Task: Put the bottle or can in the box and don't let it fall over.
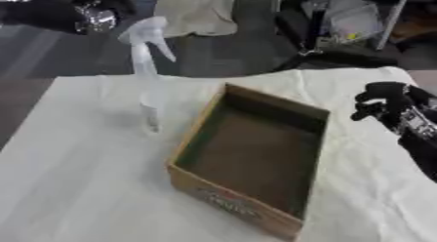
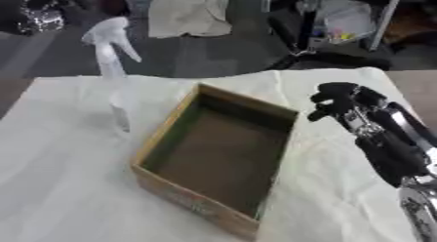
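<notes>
The clear spray bottle [image 1: 149, 85] is standing upright on the white-covered counter [image 1: 77, 187], just beside the left wall of the wooden box [image 1: 248, 163] and apart from it, its white trigger head pointing up and away. Nothing is touching it. The box is lying open and empty, with its long side running away from the robot and a printed label showing on its near wall. To the right of the box, the right hand [image 2: 341, 102] is hovering above the counter with its fingers curling inward and holding nothing; the black forearm is trailing back toward the lower right. The left hand is showing at the upper left in both views. Judging by this, the task is sitting at its very start: the bottle is waiting outside the box, ungrasped, so the reach, the grasp, the lift over the wall and an upright set-down inside are all remaining.
</notes>
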Robot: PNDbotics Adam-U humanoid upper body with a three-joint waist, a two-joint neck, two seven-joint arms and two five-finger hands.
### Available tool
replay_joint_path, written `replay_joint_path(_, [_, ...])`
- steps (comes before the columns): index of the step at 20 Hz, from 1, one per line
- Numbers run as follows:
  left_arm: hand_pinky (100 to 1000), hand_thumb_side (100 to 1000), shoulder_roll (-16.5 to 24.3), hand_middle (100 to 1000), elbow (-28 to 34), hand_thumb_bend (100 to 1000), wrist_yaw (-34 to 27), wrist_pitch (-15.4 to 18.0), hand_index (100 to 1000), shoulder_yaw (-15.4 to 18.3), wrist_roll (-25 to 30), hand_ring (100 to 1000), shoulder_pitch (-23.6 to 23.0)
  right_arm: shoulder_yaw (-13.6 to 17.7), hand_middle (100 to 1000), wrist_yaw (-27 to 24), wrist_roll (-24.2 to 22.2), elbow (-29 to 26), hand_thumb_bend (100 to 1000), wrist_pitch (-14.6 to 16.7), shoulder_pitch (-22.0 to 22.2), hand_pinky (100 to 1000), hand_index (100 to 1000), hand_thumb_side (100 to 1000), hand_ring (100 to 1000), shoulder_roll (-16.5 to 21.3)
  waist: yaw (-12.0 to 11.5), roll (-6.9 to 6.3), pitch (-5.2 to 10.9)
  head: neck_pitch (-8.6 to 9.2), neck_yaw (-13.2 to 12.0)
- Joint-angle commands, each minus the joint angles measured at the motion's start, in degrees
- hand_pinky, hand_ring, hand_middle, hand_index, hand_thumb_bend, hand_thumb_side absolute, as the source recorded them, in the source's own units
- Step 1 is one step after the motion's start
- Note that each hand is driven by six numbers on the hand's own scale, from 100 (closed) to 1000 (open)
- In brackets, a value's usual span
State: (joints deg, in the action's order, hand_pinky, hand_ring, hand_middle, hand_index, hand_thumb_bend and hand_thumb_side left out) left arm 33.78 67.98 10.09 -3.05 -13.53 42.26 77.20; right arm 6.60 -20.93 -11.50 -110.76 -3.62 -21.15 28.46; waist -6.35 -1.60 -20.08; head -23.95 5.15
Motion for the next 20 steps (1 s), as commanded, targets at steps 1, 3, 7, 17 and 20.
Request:
replay_joint_path(1, [995,562,0.8,827,0.5,100,-0.7,0.3,830,0.7,0.0,771,1.4,0.1,688,0.3,-0.2,-0.6,100,0.1,-0.8,934,772,524,635,0.6,0.1,0.11,0.84,0.71,-0.3])
replay_joint_path(3, [997,571,0.7,830,0.5,100,-1.3,0.3,834,0.6,0.1,772,1.4,0.2,687,0.3,-0.3,-0.6,100,0.0,-0.8,934,772,526,634,0.6,0.2,0.09,0.67,0.72,-0.4])
replay_joint_path(7, [998,586,0.6,833,0.7,100,-2.3,0.3,836,0.4,0.6,775,1.4,0.2,687,0.4,-0.4,-0.6,100,-0.1,-0.8,935,771,530,633,0.5,0.2,-0.01,0.37,0.69,-0.4])
replay_joint_path(17, [997,560,0.3,837,0.3,100,-1.7,0.2,842,0.3,-0.6,775,1.1,0.2,683,0.6,-0.5,-0.6,100,-0.2,-0.9,936,770,542,629,0.3,0.5,-0.09,-0.41,1.01,-0.8])
replay_joint_path(20, [994,553,0.3,835,0.3,100,-1.5,0.4,842,0.2,-0.8,776,1.1,0.2,683,0.6,-0.6,-0.6,100,-0.2,-0.8,936,770,547,628,0.2,0.5,-0.08,-0.62,1.13,-0.9])
